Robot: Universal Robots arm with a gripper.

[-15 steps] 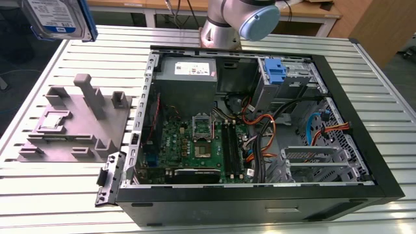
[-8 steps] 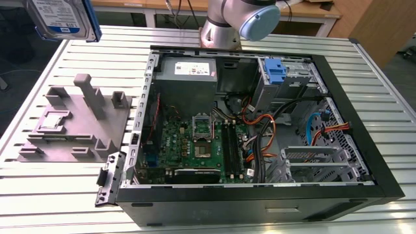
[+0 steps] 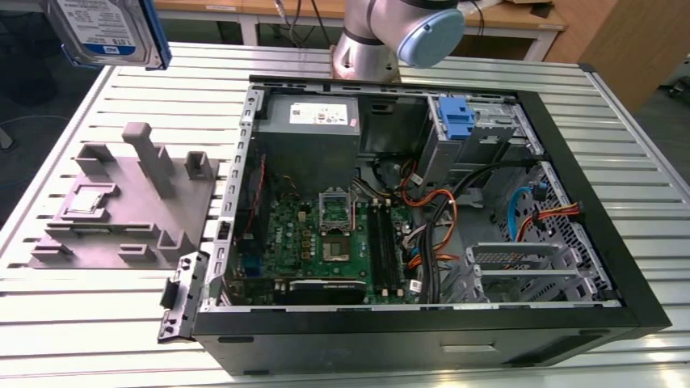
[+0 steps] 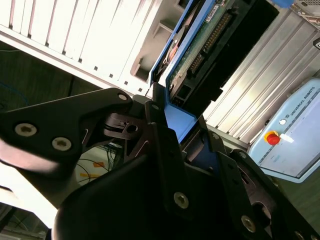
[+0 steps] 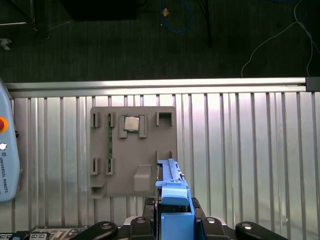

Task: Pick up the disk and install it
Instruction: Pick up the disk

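Disk [image 3: 108, 32] in its blue carrier frame hangs in the air at the exterior view's far left, above the slatted table [image 3: 97, 323] and the grey fixture plate [image 3: 119, 218], well apart from the open computer case [image 3: 431, 331]. The gripper [image 4: 180, 122] has its fingers clamped on the frame's edge, as both wrist views show.

- Ribbed aluminium table [image 5: 240, 150], brightly lit, spreads beneath the gripper [image 5: 175, 212].
- Dark floor [image 5: 100, 45] lies past the table's edge, well apart from the gripper, with loose cables [image 5: 175, 15] on it.
- Wooden cabinet [image 3: 620, 40] stands beyond the table.
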